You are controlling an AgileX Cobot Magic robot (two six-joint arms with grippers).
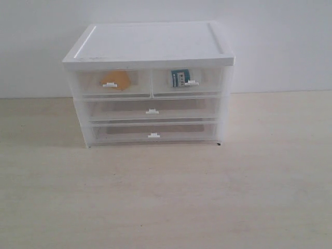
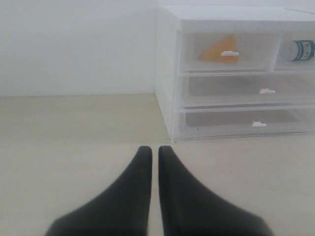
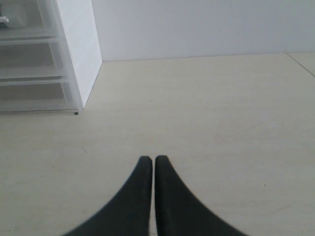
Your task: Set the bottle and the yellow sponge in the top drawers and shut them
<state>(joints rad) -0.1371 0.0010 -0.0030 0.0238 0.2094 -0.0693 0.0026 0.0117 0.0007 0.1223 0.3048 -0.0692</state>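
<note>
Count: 1 cabinet (image 1: 150,41), white top, w/ 4 translucent drawers, i.e. 2 half-width top drawers (image 1: 210,83) side by side over 2 full-width drawers (image 1: 181,110), each w/ 1 white clip handle. All 4 fronts sit flush w/ the frame. 1 yellow sponge (image 1: 118,79) is inside the top drawer at the cabinet's left end. 1 bottle (image 1: 180,79), lying on its side, is inside the one at its right end.

2 grippers. Left gripper (image 2: 153,150) has its black fingers pressed together, nothing between them. Right gripper (image 3: 149,160) is the same, empty. Both hang well above bare worktop (image 1: 166,197), well apart from the cabinet, sponge and bottle.

Worktop is pale beige w/ faint grain. Cabinet stands near its back edge, a plain white wall (image 1: 280,41) behind it.
</note>
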